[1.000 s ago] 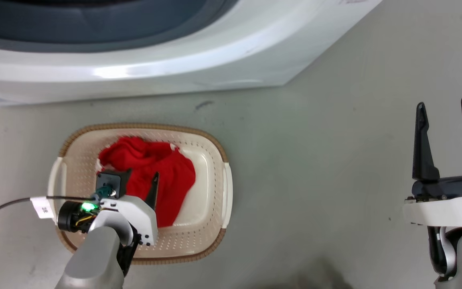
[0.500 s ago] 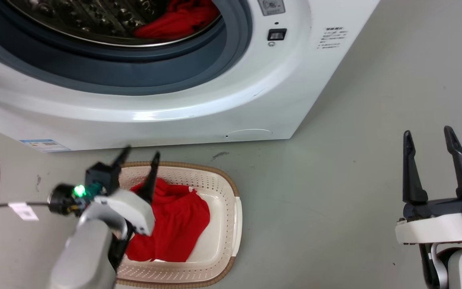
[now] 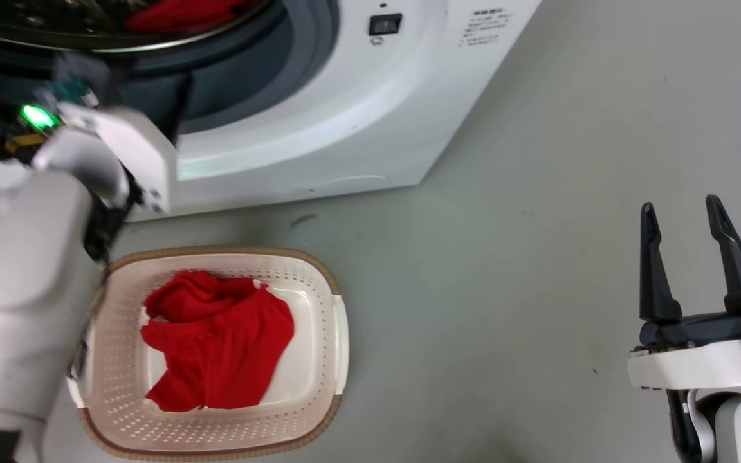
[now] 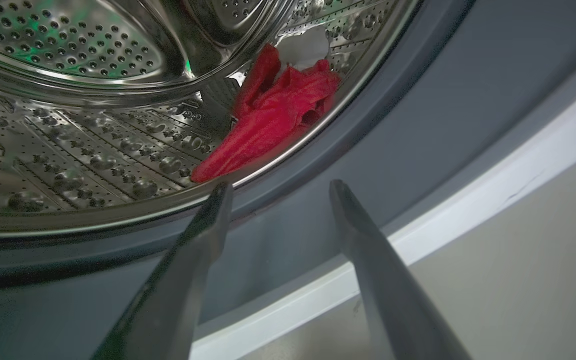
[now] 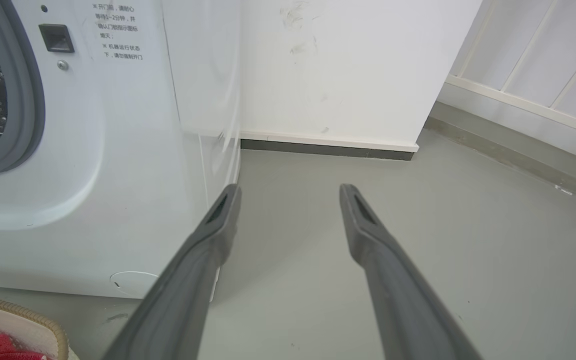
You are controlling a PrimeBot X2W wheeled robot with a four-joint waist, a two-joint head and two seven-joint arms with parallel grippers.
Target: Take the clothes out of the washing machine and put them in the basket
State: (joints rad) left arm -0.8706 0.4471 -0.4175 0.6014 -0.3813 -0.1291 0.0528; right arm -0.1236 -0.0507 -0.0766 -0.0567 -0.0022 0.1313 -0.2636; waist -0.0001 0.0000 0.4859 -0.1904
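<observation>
In the head view we saw the large white front-loading washing machine (image 3: 345,116) across the top. Its grey-rimmed porthole stood uncovered, and a bright red soft garment (image 3: 177,11) lay in the perforated steel drum (image 3: 36,19). The pale left arm (image 3: 23,257) reached up the left edge toward the porthole, blurred, with a green light (image 3: 36,116) glowing at its wrist. Below the machine, on the grey floor (image 3: 505,257), stood the small oval cream plastic basket (image 3: 116,373) with its brown woven-look rim. A second red garment (image 3: 216,341) lay crumpled inside it. Well apart to the right, the right gripper (image 3: 680,203) hung over bare floor, its two dark fingers spread wide with nothing between them.

In the left wrist view, the left gripper (image 4: 279,186) had its fingers well parted and empty, their tips in front of the dark grey door seal (image 4: 418,125). The garment in the drum lay bunched against the near rim, one end just beyond one fingertip; we could not tell whether they touched. A scrap of white (image 4: 303,47) showed behind it.

In the right wrist view, the right gripper's fingers were just as widely parted and held nothing. They pointed at the floor beside the machine's front corner, with a white wall (image 5: 343,65) beyond. The basket's rim and a bit of red cloth sat in the lower left corner.
</observation>
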